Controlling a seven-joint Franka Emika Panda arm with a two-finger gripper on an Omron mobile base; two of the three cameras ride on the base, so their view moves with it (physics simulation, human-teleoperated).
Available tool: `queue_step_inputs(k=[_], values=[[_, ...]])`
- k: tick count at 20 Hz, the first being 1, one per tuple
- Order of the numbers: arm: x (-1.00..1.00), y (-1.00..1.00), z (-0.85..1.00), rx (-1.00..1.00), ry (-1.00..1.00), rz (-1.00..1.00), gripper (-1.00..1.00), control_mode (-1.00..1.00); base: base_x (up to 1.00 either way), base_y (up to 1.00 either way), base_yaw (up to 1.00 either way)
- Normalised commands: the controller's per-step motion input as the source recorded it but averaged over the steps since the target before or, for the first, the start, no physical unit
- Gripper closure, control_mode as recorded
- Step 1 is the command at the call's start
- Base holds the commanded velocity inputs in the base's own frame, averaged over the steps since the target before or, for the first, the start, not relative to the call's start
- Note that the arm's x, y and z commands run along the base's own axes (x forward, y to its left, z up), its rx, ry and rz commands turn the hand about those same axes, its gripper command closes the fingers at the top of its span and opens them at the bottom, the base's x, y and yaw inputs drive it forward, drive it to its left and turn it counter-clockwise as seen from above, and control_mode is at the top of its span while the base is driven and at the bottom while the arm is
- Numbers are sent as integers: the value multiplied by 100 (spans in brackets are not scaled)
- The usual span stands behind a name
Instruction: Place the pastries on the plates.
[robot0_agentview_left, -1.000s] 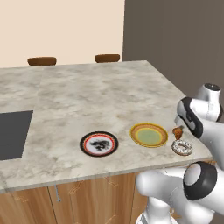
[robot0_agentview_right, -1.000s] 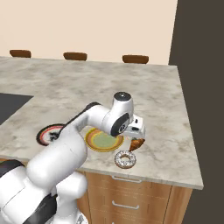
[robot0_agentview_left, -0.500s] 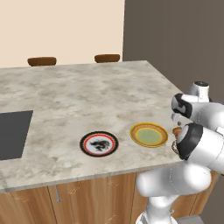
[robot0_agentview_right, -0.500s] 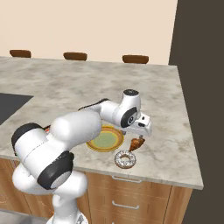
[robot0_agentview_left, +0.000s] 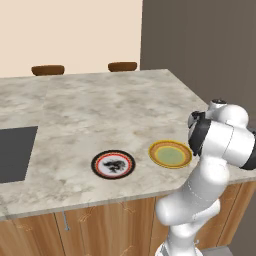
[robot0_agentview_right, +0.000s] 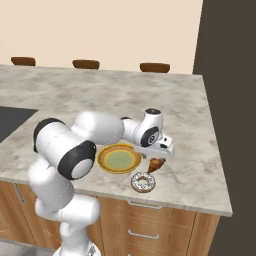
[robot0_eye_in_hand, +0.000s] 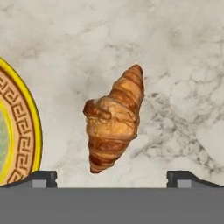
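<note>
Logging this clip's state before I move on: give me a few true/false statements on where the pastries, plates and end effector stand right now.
1. The croissant lies on the marble counter, not on a plate. True.
2. The doughnut sits on the yellow-rimmed plate. False: it lies on the counter beside that plate.
3. The end effector is open above the croissant. True.
4. The black-rimmed plate holds a pastry. False: it shows just its dark motif.
5. The two plates touch. False: bare counter separates them.

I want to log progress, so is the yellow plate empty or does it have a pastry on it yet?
Empty. The yellow plate shows a bare green centre, and the croissant and doughnut lie on the counter beside it.
</note>
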Motion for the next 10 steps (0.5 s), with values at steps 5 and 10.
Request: queue_step_inputs(k=[5, 10], values=[[42, -10, -52, 6, 13, 0, -100, -100, 0, 0, 0], [25, -8, -59, 4, 11, 0, -100, -100, 0, 0, 0]])
